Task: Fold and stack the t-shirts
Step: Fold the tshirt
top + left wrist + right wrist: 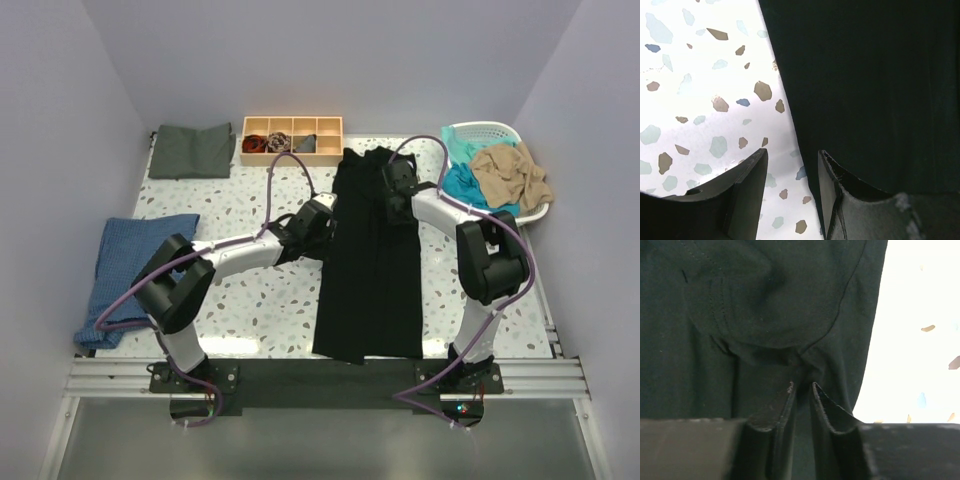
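Observation:
A large black t-shirt (370, 270) lies folded into a long narrow strip down the middle of the table. My left gripper (322, 225) is open at the strip's left edge; in the left wrist view (792, 152) the shirt's edge (865, 90) runs just inside the right finger. My right gripper (398, 182) is on the strip's far part, slightly open at the black fabric (770, 305), as the right wrist view (802, 384) shows. A dark grey-green t-shirt (190, 150) lies folded at the back left. Teal (462, 180) and tan (512, 170) t-shirts are crumpled in the basket.
A white laundry basket (490, 130) stands at the back right. A wooden compartment tray (292, 127) with small dark-red and grey cloth pieces is at the back middle. A folded blue cloth (130, 270) lies at the left edge. Purple cables loop over both arms.

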Available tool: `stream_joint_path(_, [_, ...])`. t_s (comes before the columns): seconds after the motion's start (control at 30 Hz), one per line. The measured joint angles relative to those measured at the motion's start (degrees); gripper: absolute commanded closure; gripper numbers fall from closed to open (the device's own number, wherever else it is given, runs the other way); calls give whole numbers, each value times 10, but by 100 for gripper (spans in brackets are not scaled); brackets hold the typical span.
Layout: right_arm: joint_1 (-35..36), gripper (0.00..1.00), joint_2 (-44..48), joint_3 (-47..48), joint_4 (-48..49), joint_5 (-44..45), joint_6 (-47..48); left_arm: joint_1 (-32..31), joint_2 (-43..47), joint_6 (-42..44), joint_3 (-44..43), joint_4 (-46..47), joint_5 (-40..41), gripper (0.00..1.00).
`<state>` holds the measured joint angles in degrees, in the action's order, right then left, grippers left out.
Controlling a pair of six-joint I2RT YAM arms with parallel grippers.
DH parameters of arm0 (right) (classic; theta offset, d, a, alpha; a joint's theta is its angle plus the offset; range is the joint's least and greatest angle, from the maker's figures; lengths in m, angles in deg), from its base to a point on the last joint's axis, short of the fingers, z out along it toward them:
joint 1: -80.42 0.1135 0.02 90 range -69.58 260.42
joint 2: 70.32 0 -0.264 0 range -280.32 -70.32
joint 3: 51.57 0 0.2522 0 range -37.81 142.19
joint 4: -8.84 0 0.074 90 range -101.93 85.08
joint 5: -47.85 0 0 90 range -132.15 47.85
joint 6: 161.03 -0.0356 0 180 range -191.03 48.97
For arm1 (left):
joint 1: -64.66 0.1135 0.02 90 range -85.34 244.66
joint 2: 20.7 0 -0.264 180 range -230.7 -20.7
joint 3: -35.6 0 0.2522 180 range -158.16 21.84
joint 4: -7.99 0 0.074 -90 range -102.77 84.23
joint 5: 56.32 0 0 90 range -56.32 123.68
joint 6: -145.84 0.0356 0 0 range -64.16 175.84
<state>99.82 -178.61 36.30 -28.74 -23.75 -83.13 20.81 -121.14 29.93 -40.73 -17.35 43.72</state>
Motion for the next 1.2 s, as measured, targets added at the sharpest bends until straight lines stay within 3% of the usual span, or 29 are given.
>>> stream_joint_path(0.1, [1, 81, -2, 2, -5, 8, 2, 2, -2, 0, 0, 0, -5, 50])
stream_joint_path(0.17, [2, 65, -2, 4, -10, 18, 3, 3, -2, 0, 0, 0, -7, 50])
stream_joint_path(0.23, [4, 59, -2, 5, -13, 27, 5, 3, -3, 0, 0, 0, -9, 50])
stream_joint_path(0.4, [6, 57, -2, 5, -15, 35, 7, 4, -3, 0, 0, 0, -10, 50])
stream_joint_path(0.5, [6, 76, -2, 5, -15, 34, 8, 4, -3, 0, 0, 0, -11, 50])
stream_joint_path(0.53, [6, 89, -3, 6, -15, 34, 8, 4, -3, 0, 0, 0, -11, 50])
stream_joint_path(0.6, [6, 100, -9, 7, -16, 34, 8, 4, -3, 0, 0, 0, -11, 50])
stream_joint_path(0.87, [15, 100, -15, 8, -27, 25, 8, 5, -10, 0, 0, 0, -12, 50])
stream_joint_path(1.2, [32, 100, 58, 5, -56, -24, 6, 7, -13, 0, 0, 0, -18, 50])
